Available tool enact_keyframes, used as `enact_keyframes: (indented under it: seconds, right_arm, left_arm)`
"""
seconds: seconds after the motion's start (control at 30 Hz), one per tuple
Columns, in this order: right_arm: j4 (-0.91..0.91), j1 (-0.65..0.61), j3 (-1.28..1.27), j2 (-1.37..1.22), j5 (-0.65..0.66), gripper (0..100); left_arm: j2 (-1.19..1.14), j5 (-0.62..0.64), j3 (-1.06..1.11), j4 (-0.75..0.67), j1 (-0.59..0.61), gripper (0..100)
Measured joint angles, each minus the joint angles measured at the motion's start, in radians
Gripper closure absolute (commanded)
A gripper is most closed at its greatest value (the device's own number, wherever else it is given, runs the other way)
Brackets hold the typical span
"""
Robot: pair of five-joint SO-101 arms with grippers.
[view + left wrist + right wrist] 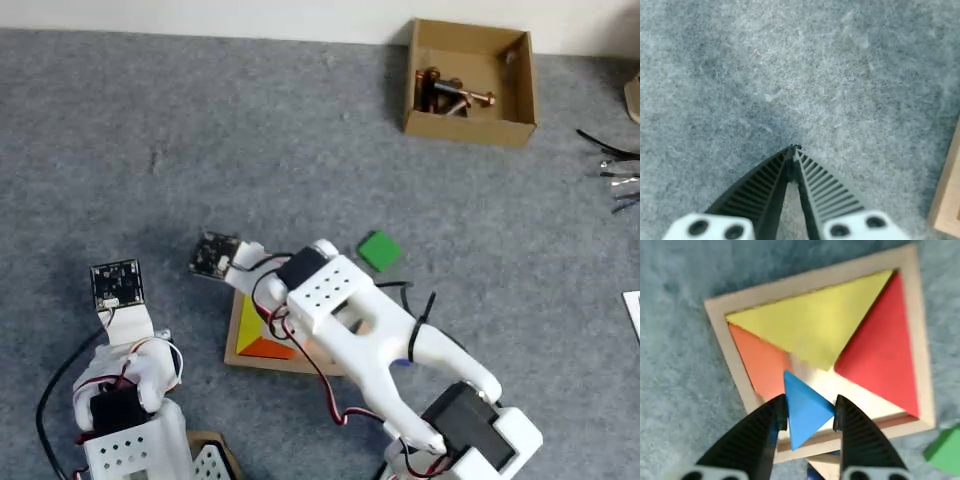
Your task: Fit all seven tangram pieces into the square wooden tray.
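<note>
My right pincer (pixel 810 412) grips the blue triangle (pixel 804 407) between its two fingers, just above the wooden tray (pixel 812 277), where the yellow triangle (pixel 815 327), the red triangle (pixel 880 360) and the orange triangle (pixel 762 362) lie flat. The green piece (pixel 379 250) sits on the grey carpet (pixel 200 120) just outside the tray. My left pincer (pixel 794 150) is pressed closed on nothing, over bare carpet off to the tray's side.

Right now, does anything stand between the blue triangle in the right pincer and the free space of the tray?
Nothing visible does. The right pincer holds the blue triangle over the tray's bare gap between the orange piece and the red piece.
</note>
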State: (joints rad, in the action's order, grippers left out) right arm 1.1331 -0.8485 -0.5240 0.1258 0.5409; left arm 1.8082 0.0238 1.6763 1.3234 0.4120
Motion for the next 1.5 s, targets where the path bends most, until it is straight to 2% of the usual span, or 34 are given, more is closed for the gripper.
enact_keyframes:
  seconds: [0.2,0.6,0.8,0.93,1.07,1.27,1.5]
  right_arm:
    - [-0.026,0.000,-0.015,0.000,0.034,79.9]
    - [-0.026,0.014,-0.015,0.000,0.034,80.0]
    - [-0.026,0.143,-0.015,0.000,0.034,92.0]
    - [-0.026,0.176,-0.015,0.000,0.034,99.3]
    - [-0.032,0.176,-0.035,0.000,0.034,99.4]
    - [-0.138,0.181,-0.164,0.000,0.034,99.4]
    - [-0.152,0.181,-0.175,0.000,0.034,99.4]
  left_arm:
    - [0.000,0.000,0.000,0.000,0.000,99]
    - [0.000,0.000,0.000,0.000,0.000,99]
    - [0.000,0.000,0.000,0.000,0.000,99]
    - [0.000,0.000,0.000,0.000,0.000,99]
    - [0.000,0.000,0.000,0.000,0.000,99]
    - [0.000,0.000,0.000,0.000,0.000,99]
    - [0.000,0.000,0.000,0.000,0.000,99]
